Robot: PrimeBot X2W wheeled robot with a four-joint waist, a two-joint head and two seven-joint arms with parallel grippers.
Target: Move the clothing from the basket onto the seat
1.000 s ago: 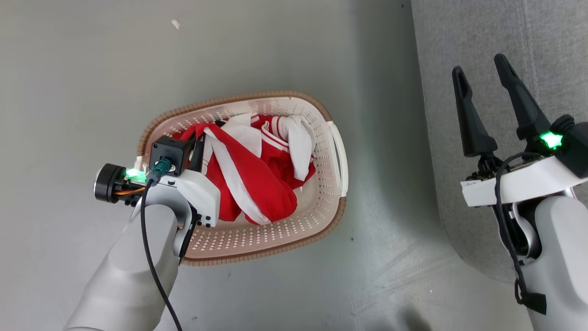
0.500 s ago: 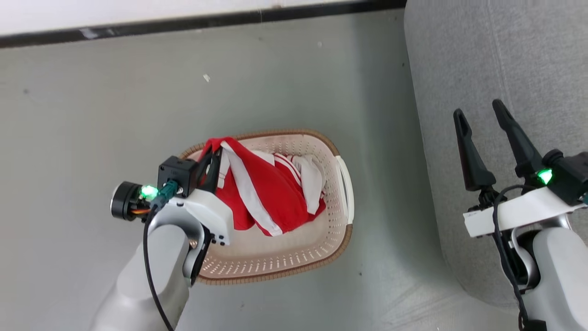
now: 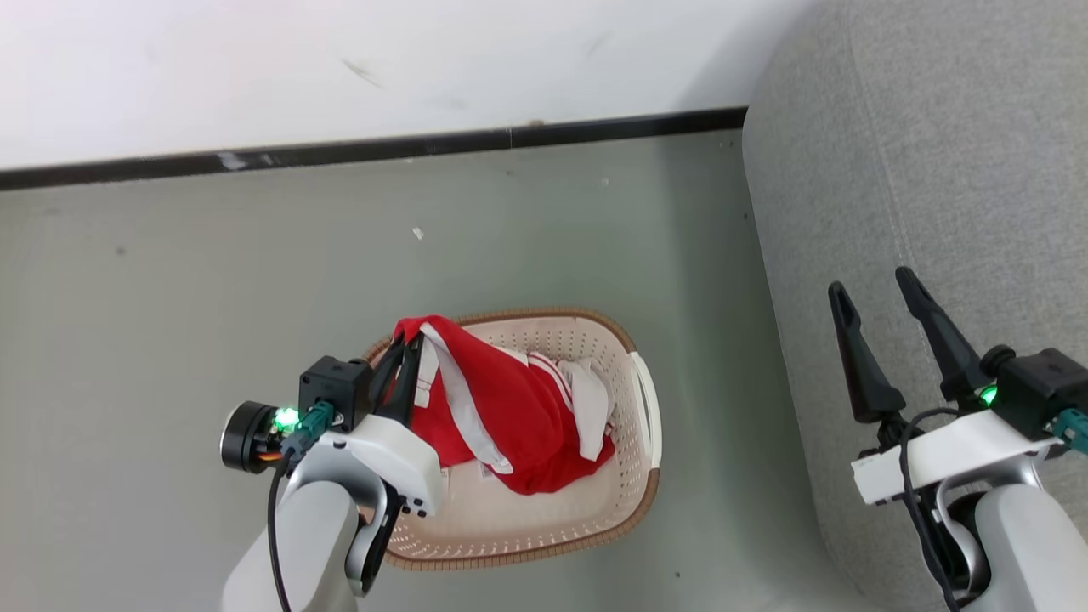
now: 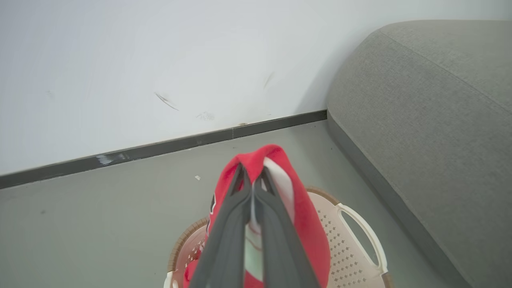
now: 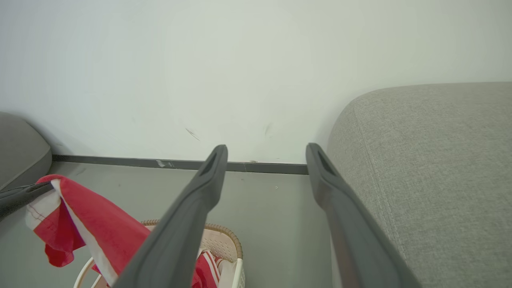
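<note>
The red clothing [image 3: 510,408] with white stripes hangs from my left gripper [image 3: 408,340], which is shut on its top fold above the basket's left side. Its lower part still lies in the cream basket [image 3: 595,518] on the floor. In the left wrist view the two fingers [image 4: 236,212] pinch the red fabric [image 4: 308,224] over the basket [image 4: 352,256]. My right gripper [image 3: 871,287] stands open and empty over the grey seat [image 3: 935,170] at the right. The right wrist view shows its spread fingers [image 5: 208,180], the clothing [image 5: 92,232] at lower left and the seat [image 5: 432,160] on the right.
A white wall [image 3: 340,68] with a dark baseboard [image 3: 382,149] runs behind the basket. Grey floor [image 3: 170,280] lies around it. Another grey cushion edge [image 5: 20,152] shows at the far left of the right wrist view.
The camera has tilted up, bringing the wall into view. My left gripper has lifted the clothing higher, so more of it hangs clear of the basket. The right gripper stays open.
</note>
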